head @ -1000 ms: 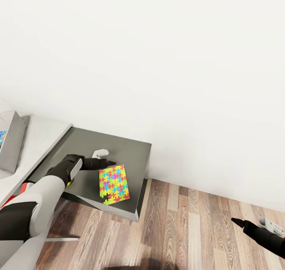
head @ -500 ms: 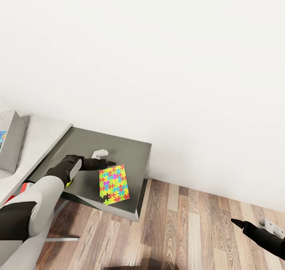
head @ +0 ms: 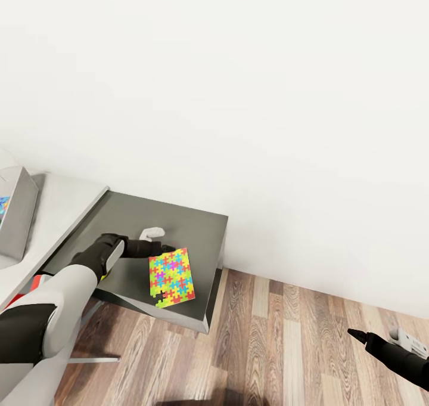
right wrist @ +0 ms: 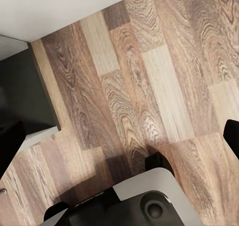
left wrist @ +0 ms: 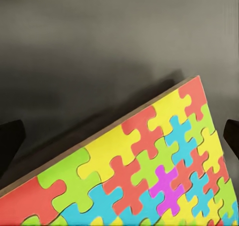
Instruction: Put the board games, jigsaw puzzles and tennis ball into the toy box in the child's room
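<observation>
A plain white wall (head: 250, 84) rises behind the low dark grey cabinet (head: 190, 224), the landmark here. A wood-plank floor (head: 286, 346) spreads out from the cabinet's foot, and the white-topped table (head: 59, 206) adjoins it on the side of the robot's left arm. On the table's far side from the cabinet, cut by the edge of the head view, stands one light grey toy box (head: 18, 209).

One jigsaw puzzle (head: 171, 276) lies flat on the cabinet top near its front edge, bright with interlocking yellow, green, pink, blue and orange pieces; one loose piece sticks out at its front corner.

The left gripper (head: 162, 241) hovers over the cabinet at the puzzle's rear edge, its fingers spread wide, one to either side of the slab (left wrist: 149, 171) in the left wrist view.

The right gripper (head: 381, 337) hangs above the floor, well apart from the cabinet, its two fingertips standing far apart with nothing between them.
</observation>
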Available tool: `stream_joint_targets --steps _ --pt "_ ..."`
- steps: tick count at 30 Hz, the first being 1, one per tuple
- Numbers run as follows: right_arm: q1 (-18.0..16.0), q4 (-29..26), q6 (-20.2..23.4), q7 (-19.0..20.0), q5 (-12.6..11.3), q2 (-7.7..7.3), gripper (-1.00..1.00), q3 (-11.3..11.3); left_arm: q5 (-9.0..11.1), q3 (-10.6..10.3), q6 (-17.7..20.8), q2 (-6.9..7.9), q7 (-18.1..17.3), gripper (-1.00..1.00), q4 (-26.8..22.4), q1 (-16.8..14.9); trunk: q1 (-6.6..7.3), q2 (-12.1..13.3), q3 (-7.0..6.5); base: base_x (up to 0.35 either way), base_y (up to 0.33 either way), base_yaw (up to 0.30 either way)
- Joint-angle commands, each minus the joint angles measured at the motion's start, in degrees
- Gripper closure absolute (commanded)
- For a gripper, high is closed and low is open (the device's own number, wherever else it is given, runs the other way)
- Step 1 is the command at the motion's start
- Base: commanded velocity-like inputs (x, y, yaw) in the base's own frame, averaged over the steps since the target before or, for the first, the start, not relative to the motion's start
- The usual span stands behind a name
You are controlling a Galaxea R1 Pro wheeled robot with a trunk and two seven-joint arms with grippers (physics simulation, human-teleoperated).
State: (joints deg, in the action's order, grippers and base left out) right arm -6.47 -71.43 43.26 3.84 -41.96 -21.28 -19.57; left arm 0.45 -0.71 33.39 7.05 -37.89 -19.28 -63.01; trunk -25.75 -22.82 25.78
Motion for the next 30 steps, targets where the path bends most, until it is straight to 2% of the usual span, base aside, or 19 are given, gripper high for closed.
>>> stream_joint_targets --steps 1,8,20,26,30 --pt "0.0 0.0 0.3 0.4 0.3 0.01 -1.00 -0.1 0.1 -0.4 0.4 0.02 -0.2 -1.00 -0.1 0.0 -0.03 -0.1 0.09 0.000 0.000 0.000" --pt "0.0 0.0 0.3 0.4 0.3 0.01 -1.00 -0.1 0.1 -2.5 0.5 0.01 -0.2 -1.00 0.0 0.1 -0.03 -0.1 0.09 0.000 0.000 0.000" --pt "-0.1 0.0 0.3 0.4 0.3 0.01 -1.00 -0.1 0.0 -3.4 0.5 0.07 -0.9 -1.00 0.0 0.3 -0.03 -0.1 0.09 0.000 0.000 0.000" --pt "0.0 0.0 0.3 0.4 0.3 0.01 -1.00 -0.1 0.0 -6.4 0.5 0.00 -4.1 -1.00 0.0 0.3 -0.03 -0.1 0.09 0.000 0.000 0.000" --pt "0.0 0.0 0.3 0.4 0.3 0.00 -1.00 -0.1 0.1 -7.4 0.5 -0.01 -4.8 -1.00 0.0 0.3 -0.03 -0.1 0.09 0.000 0.000 0.000"
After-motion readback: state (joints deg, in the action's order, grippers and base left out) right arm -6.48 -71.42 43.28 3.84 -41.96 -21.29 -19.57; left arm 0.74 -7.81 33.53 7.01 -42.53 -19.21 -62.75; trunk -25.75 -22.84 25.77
